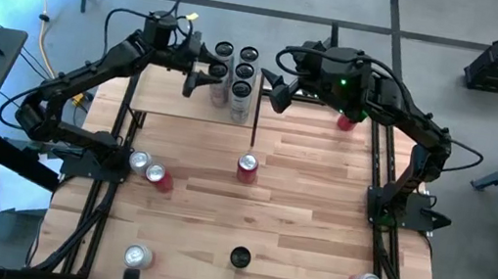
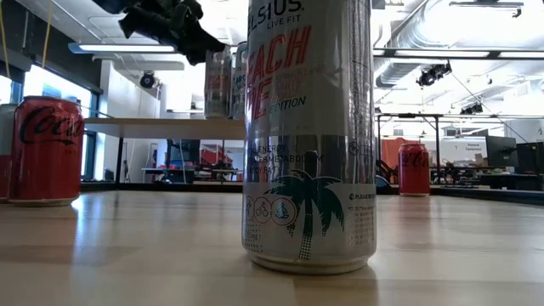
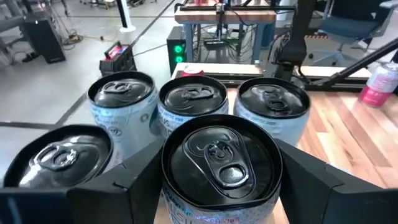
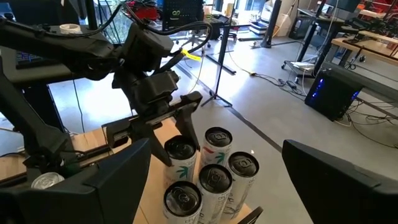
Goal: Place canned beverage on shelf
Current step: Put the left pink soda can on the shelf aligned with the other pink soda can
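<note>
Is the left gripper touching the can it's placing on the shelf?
Touching. In the left wrist view, the left gripper has a finger pressed against each side of the can, with no gap showing.

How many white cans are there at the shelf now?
5 white cans: three in a row, a fourth can beside them, a fifth can in the left gripper. None seems hidden.

A: Bench (image 1: 302,182): butcher-block top. Red can (image 1: 247,167) upright mid-board, two cans (image 1: 148,168) at left edge, single cans at both near corners, dark can (image 1: 239,257) near front.

B: Shelf (image 1: 171,98) at far side; silver cans (image 1: 234,78) clustered on its right end.
</note>
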Robot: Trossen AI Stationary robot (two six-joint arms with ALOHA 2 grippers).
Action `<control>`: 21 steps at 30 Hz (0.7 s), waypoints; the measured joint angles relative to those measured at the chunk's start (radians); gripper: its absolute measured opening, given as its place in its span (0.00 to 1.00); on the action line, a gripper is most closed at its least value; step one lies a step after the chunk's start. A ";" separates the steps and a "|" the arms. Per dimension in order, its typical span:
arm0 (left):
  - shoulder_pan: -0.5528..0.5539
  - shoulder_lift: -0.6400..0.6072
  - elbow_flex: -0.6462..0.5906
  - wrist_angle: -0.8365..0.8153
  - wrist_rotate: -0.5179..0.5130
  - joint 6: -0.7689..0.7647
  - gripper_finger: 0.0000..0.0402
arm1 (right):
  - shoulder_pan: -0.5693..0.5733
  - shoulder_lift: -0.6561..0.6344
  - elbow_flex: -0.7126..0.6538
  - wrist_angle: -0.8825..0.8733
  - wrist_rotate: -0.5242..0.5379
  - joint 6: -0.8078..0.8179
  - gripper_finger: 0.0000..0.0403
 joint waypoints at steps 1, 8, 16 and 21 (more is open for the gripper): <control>0.002 0.000 -0.005 0.007 -0.001 -0.002 0.60 | 0.000 0.000 0.000 0.000 0.000 0.000 0.87; 0.002 0.000 -0.035 0.053 0.004 -0.026 0.60 | 0.000 0.000 0.000 0.000 0.000 -0.002 0.87; 0.002 0.000 -0.035 0.052 0.006 -0.026 0.62 | 0.000 0.000 0.000 0.000 0.000 -0.002 0.87; 0.000 0.000 -0.035 0.052 0.005 -0.025 0.67 | 0.000 0.000 0.000 0.000 0.000 -0.002 0.87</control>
